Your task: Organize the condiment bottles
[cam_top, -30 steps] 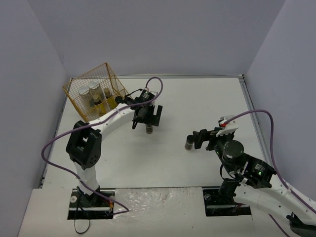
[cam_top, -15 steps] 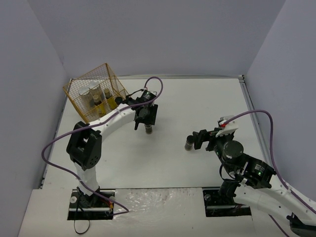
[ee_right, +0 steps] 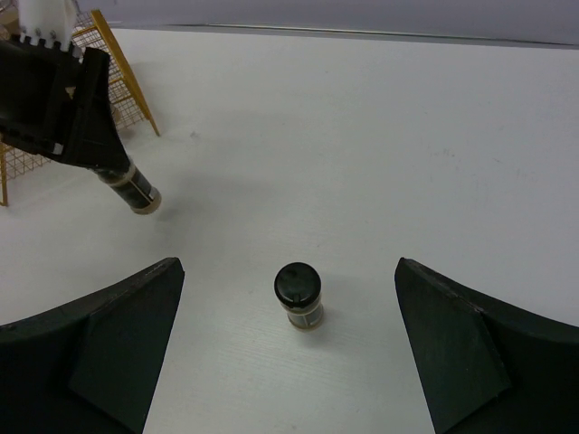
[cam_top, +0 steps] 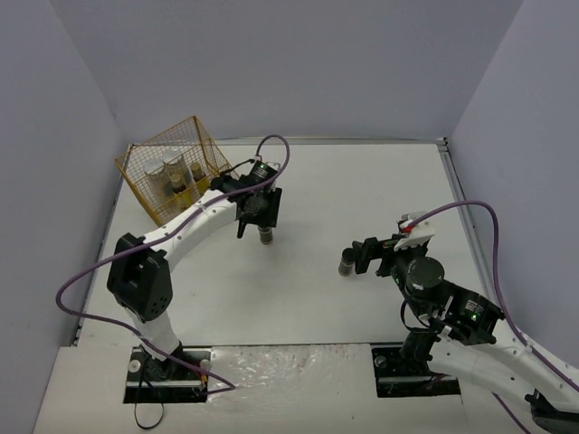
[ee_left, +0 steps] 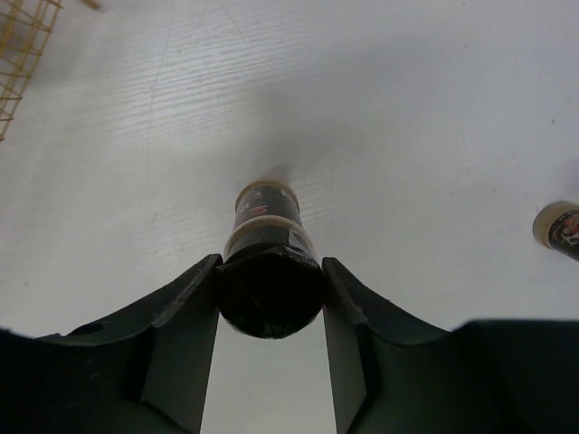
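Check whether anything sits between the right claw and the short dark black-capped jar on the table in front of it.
Nothing visible does. The right claw is open, facing the short dark black-capped jar, which stands upright by itself; only white table lies between them.

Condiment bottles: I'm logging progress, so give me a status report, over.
Left fingers shut on one black-capped jar. Right fingers open, second jar upright ahead of them, untouched. Other bottles in gold rack. Nothing in the way.

Bright, even light. A soft shadow lies beyond the left fingers (ee_left: 181, 344); the black-capped jar (ee_left: 269, 271) between them blurs.
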